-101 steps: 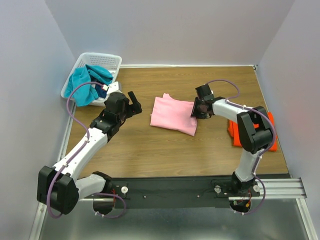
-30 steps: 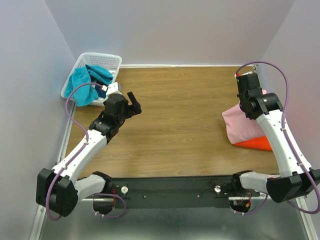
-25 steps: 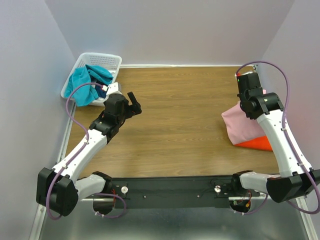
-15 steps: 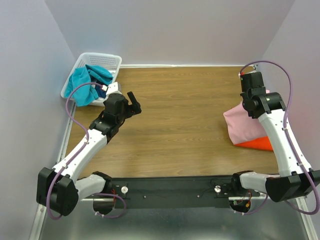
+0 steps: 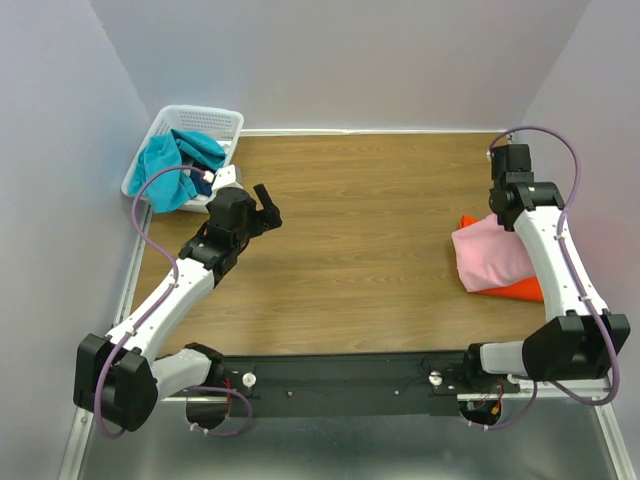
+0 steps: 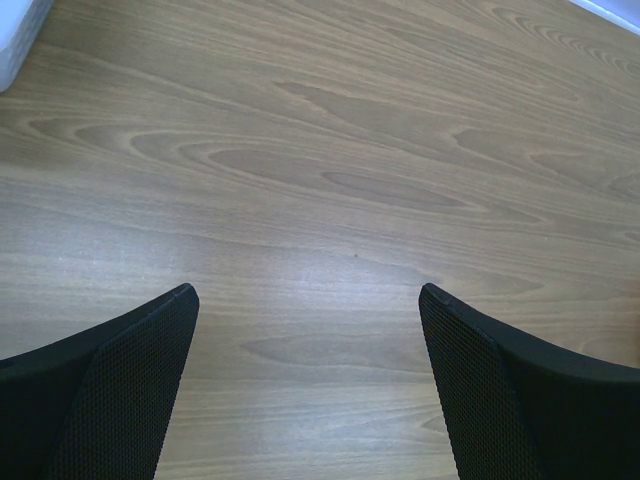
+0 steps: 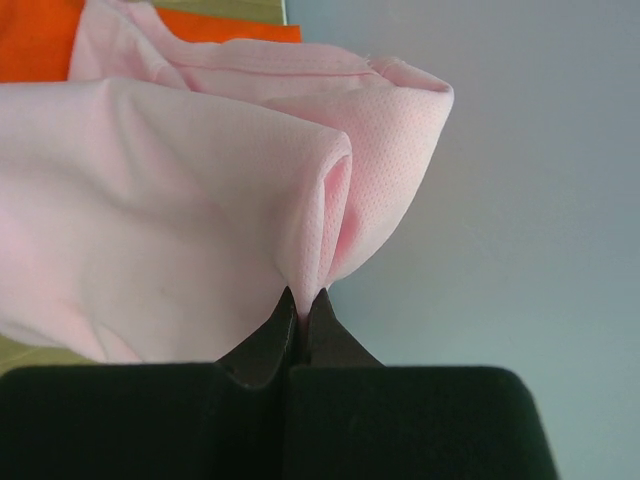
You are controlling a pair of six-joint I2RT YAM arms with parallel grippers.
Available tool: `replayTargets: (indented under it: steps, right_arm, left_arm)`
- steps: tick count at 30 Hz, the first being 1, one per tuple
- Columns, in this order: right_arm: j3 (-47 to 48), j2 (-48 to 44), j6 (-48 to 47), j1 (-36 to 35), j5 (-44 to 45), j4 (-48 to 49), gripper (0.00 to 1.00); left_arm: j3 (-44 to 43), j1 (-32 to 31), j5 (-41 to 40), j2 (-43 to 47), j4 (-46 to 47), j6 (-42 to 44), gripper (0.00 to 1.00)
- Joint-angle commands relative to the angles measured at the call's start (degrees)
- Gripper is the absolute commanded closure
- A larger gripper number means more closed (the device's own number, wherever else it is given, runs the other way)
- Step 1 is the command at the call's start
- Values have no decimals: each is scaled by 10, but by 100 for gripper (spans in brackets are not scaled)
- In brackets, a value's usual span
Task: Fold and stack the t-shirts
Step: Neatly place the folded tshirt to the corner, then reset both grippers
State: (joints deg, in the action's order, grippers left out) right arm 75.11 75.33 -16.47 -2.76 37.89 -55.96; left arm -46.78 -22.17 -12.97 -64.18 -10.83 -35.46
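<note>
Top view. The wooden table [image 5: 370,220] is read as a clock face, with 12 o'clock at its far edge and the arm bases at 6 o'clock.

The right arm reaches along the 3 o'clock edge. Its right gripper [image 5: 503,216] points down at the light pink t-shirt [image 5: 490,255]. This shirt lies bunched on the bright orange t-shirt [image 5: 515,290], and orange cloth shows beyond it at both the near and far sides.

The left arm extends toward 10 o'clock. Its left gripper [image 5: 268,201] hangs over bare wood with nothing in it. At the 10 o'clock corner stands a white basket [image 5: 195,115] holding a teal garment [image 5: 165,170], which spills over the rim.

Right wrist view. The right gripper [image 7: 300,300] has its jaws pressed together on a fold of the light pink t-shirt [image 7: 170,220]. The cloth bulges out from the pinch in two rounded lobes. The bright orange t-shirt [image 7: 35,35] shows at 11 o'clock behind the pink cloth. A pale grey wall [image 7: 480,200] fills the 3 o'clock side.

Left wrist view. The left gripper [image 6: 305,295] is spread wide. Its two black fingers [image 6: 120,390] frame bare table [image 6: 330,150], with nothing between them. A corner of the white basket [image 6: 15,30] shows at 10 o'clock.
</note>
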Motion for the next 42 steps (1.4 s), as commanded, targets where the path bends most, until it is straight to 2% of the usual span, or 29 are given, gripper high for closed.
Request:
replayTargets:
  steps: [1,8,17,19,20,21,22,23,24,26,30,35,42]
  right_arm:
    - [-8,19,-23,40,-1,65,99]
    - [-51,46,-33,93,-49,129,99]
    - [-78,101,-16,150,-57,177,99]
    - [-80,111,-15,157,-54,181,89]
    - [-81,115,-13,159,-56,183,88]
    - [-81,118,-12,161,-58,183,81]
    - [-80,120,-7,163,-59,186,65]
    - [-79,122,-6,164,-61,186,55]
    - [-79,124,-5,165,-66,186,39]
    - [-80,124,3,166,-62,186,0]
    - [-71,117,15,166,-62,186,0]
    - [-51,77,37,166,-156,198,0]
    - [-51,0,120,166,-226,236,0]
  left_arm:
    - [7,4,4,-2,7,7,2]
    - [9,6,3,-6,8,7,2]
    - [11,6,0,-8,8,7,2]
    - [9,6,1,-10,8,7,2]
    - [9,6,1,-10,8,7,2]
    - [9,7,1,-11,9,8,2]
    - [8,7,1,-12,7,8,2]
    - [9,7,1,-12,6,8,2]
    - [9,7,1,-11,7,7,2]
    - [9,7,1,-11,6,8,2]
    - [9,7,1,-11,6,7,2]
    - [8,7,-1,-11,5,6,2]
    - [2,8,-4,-14,-2,1,2]
